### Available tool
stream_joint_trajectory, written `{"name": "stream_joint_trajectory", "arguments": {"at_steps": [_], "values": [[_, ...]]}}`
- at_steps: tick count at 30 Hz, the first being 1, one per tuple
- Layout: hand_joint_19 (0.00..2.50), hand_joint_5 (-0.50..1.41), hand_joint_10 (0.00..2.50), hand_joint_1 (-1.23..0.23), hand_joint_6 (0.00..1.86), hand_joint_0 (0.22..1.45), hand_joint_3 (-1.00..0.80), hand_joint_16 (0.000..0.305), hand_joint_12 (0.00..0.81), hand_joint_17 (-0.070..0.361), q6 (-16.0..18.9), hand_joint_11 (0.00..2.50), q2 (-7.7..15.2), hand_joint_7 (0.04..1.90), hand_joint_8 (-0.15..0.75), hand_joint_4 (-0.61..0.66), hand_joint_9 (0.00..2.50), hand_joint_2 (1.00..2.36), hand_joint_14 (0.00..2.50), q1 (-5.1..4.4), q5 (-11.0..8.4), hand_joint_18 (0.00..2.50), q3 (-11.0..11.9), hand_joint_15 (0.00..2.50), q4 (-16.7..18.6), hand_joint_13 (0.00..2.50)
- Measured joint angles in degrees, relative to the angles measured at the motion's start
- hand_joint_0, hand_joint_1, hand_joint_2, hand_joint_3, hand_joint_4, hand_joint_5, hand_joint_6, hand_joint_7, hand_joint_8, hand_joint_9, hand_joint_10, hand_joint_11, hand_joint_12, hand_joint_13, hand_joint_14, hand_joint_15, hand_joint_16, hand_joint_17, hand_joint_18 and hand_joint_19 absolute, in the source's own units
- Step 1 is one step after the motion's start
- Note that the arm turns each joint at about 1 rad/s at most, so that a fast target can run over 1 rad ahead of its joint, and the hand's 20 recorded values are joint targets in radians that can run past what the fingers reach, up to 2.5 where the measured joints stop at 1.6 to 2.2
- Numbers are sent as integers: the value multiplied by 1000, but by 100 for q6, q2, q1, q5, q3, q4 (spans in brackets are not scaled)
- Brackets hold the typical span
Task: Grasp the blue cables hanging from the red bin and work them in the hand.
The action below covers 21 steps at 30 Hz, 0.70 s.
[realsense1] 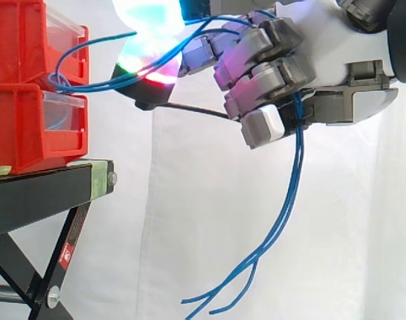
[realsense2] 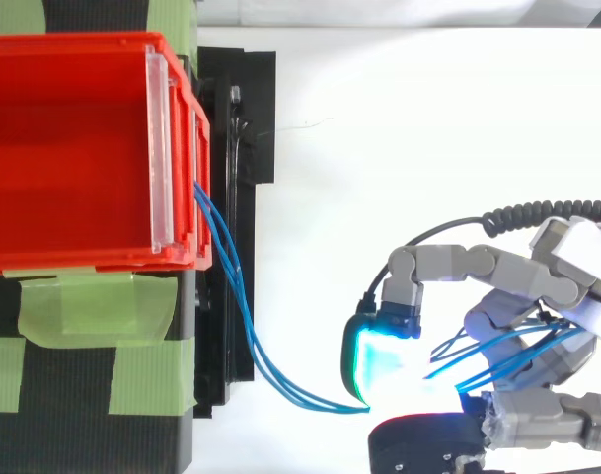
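Note:
Several thin blue cables [realsense1: 96,45] run from the front of the stacked red bins [realsense1: 29,100] rightward into my hand [realsense1: 303,63]. The hand is at the upper right of the side view, its fingers curled round the cables. A glowing green-to-red fingertip [realsense1: 149,60] presses on the strands near the bins. Past the hand the cable ends [realsense1: 283,220] hang loose and fan out at the bottom. From above, the blue cables [realsense2: 236,296] leave the red bin [realsense2: 73,148] and sweep to the hand [realsense2: 517,296], whose cyan-green pad [realsense2: 374,360] touches them.
The bins stand on a black stand [realsense1: 49,193] with green tape on its edge [realsense2: 93,306]. A white curtain hangs behind. Below the hand there is free space down to the dangling cable ends.

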State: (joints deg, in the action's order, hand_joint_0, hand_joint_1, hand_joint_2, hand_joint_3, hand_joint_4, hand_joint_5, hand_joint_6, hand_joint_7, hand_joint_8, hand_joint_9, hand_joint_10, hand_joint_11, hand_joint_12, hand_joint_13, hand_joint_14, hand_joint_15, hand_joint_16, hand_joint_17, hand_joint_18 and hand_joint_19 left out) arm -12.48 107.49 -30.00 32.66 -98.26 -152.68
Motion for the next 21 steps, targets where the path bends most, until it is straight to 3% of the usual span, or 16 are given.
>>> {"name": "stream_joint_trajectory", "arguments": {"at_steps": [21], "values": [[766,363,2500,-632,333,1019,233,210,706,158,0,2500,-1,1401,580,210,1706,1014,2500,-4,4,2500,0,2148,-43,2097]]}}
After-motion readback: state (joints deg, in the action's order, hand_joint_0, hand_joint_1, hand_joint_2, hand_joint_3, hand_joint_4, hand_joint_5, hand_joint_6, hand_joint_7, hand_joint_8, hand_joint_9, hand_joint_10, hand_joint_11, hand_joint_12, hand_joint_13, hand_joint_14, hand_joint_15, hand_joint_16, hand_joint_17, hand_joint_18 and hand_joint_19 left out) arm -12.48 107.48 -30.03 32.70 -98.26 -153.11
